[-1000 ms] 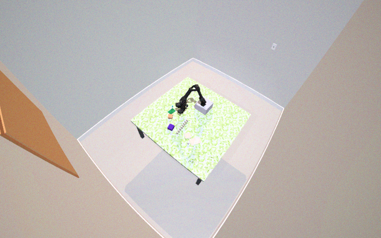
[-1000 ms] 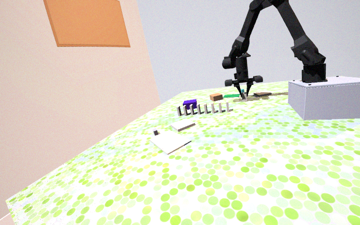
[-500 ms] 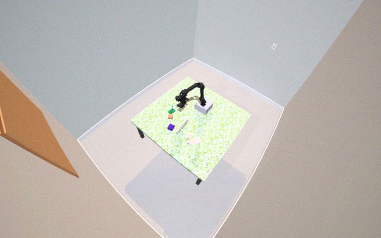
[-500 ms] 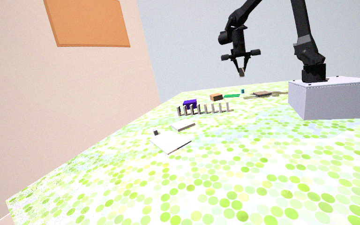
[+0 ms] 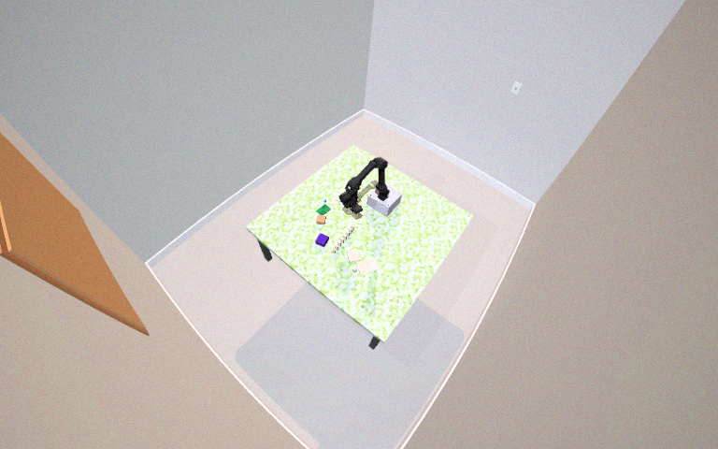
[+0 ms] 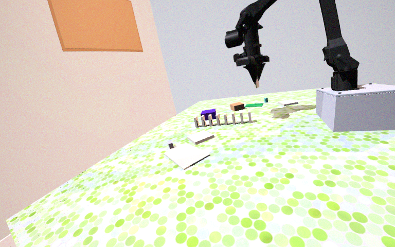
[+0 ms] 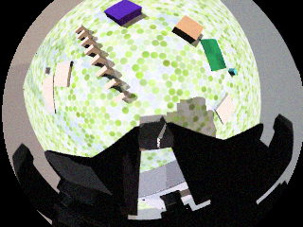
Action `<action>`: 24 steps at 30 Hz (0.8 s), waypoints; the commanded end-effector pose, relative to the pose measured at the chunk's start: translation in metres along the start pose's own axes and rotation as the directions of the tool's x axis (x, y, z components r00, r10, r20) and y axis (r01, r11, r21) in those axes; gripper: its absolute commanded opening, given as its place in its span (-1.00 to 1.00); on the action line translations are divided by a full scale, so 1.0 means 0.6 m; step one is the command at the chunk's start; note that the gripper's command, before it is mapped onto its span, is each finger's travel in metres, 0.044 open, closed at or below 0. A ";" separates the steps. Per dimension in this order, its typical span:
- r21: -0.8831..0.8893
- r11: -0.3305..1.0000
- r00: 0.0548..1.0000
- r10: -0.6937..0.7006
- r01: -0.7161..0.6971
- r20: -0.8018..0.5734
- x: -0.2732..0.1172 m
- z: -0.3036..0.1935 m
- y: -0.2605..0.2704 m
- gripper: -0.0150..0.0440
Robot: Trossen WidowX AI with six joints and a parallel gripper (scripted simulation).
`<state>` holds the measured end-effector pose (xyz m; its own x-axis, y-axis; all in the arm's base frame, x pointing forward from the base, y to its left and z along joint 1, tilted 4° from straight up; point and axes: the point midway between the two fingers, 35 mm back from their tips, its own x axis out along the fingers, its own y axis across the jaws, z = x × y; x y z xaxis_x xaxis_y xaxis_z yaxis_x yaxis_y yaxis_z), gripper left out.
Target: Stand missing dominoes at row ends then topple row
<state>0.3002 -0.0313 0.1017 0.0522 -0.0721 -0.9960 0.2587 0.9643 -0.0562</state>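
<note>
From where I stand, the black robot arm (image 5: 364,171) (image 6: 330,25) rises from a pale lavender box (image 5: 388,203) (image 6: 363,113) on the table (image 5: 418,253) (image 6: 247,197), whose top is patterned with green dots. Its gripper (image 5: 357,209) (image 6: 257,81) (image 7: 153,129) points down, well above the tabletop, its fingers drawn in around a single domino (image 6: 257,83) (image 7: 152,118). The lower end of that domino sticks out below the fingertips, touching nothing beneath it.

The row of standing dominoes (image 5: 343,239) (image 6: 225,119) (image 7: 98,60) is lower down, all eight upright and evenly spaced in a straight line. The held domino is up in the air, beyond the end of the row nearer the arm, so it isn't standing with the others.

A purple block (image 5: 322,239) (image 6: 208,113) (image 7: 123,11) sits just beside the row, near its far end. Farther along are an orange block (image 5: 321,219) (image 6: 237,106) (image 7: 188,28), a flat green piece (image 5: 323,210) (image 6: 253,105) (image 7: 213,54) and a tiny teal block (image 5: 324,201) (image 6: 266,100) (image 7: 232,71). A flat white slab (image 6: 288,103) (image 7: 225,109) lies near them, on the arm's side.

Across the row from the purple block I see two more pale slabs, a smaller one (image 5: 353,255) (image 6: 200,137) (image 7: 62,74) and a larger one (image 5: 366,266) (image 6: 187,155) (image 7: 49,93), with a little gray block (image 5: 354,270) (image 6: 170,144) (image 7: 47,70) near them. An orange board (image 5: 68,227) (image 6: 97,27) is on the wall.
</note>
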 end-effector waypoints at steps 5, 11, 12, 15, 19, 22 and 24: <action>-0.460 0.888 1.000 -0.005 -0.001 -0.010 0.002 -0.025 0.068 -0.13; -0.460 0.888 1.000 -0.005 -0.001 -0.010 0.002 -0.025 0.068 -0.13; -0.460 0.888 1.000 -0.005 -0.001 -0.010 0.002 -0.025 0.068 -0.13; -0.460 0.888 1.000 -0.005 -0.001 -0.010 0.020 -0.022 0.070 -0.13; -0.461 0.888 1.000 -0.005 0.000 -0.010 0.068 -0.015 0.072 -0.13; -0.461 0.888 1.000 -0.005 0.000 -0.010 0.104 -0.014 0.072 -0.13; -0.460 0.888 1.000 -0.006 0.001 -0.010 0.126 -0.014 0.072 -0.13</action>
<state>0.3088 0.0100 0.0478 0.0590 -0.0695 -0.9958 -0.2111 0.9741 -0.0805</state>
